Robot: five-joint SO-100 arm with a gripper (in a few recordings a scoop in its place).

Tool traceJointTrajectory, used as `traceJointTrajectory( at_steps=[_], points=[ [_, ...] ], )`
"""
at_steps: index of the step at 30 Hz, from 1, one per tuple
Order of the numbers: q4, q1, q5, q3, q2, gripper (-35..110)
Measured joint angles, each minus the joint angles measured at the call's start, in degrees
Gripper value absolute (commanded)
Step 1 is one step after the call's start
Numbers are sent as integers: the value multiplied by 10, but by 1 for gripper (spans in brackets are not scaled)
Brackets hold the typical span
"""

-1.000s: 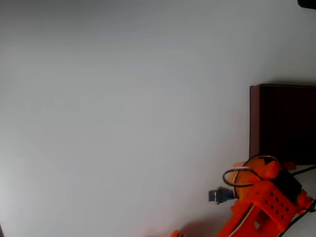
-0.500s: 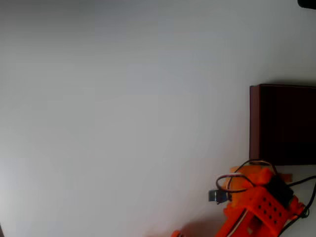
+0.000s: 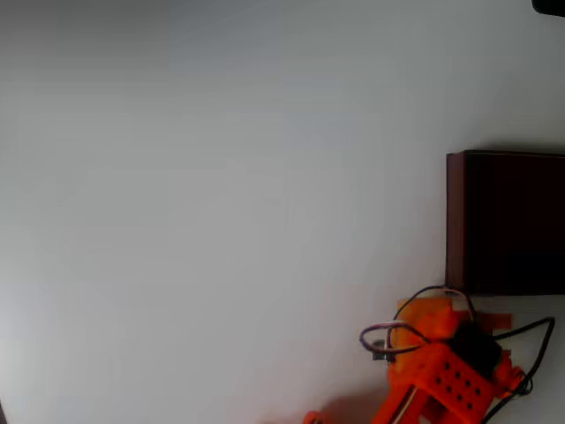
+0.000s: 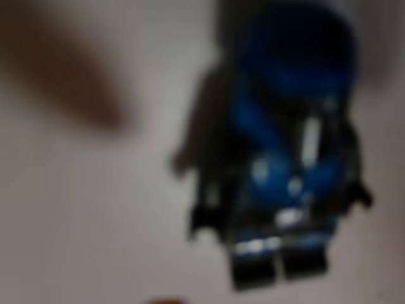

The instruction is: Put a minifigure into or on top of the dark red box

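In the overhead view we see the orange arm (image 3: 441,371) at the lower right corner, bent over the white worktop (image 3: 221,203). Its hand (image 3: 381,346) sits under the arm's body there, with a small grey bit poking out at its left edge, and we cannot tell whether the fingers are wide, narrow or holding anything.

In the wrist view the minifigure (image 4: 285,158) lies very close below the camera, badly blurred: a blue body and blue rounded top, dark sides, black feet pointing toward the lower edge. It rests on the pale worktop, right of centre. We cannot make out the fingers in this view, so we cannot say whether they touch the figure. A brownish blur sits in the upper left corner, and we cannot tell what it is.

The box (image 3: 503,221) stands at the right edge of the overhead view, just above the arm, maroon walls around a very dark inside. We cannot make out anything in it.
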Motion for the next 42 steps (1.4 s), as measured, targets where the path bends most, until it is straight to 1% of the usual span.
traceJointTrajectory(
  at_steps=[10, 14, 22, 24, 32, 42],
  points=[
    [-30, -15, 11, 47, 18, 19],
    [-25, -32, 27, 61, 37, 19],
    [-59, -55, 57, 97, 66, 19],
    [-53, -66, 60, 100, 67, 19],
    [-87, -65, 57, 112, 75, 19],
    [-128, -35, 40, 140, 97, 18]
  ],
)
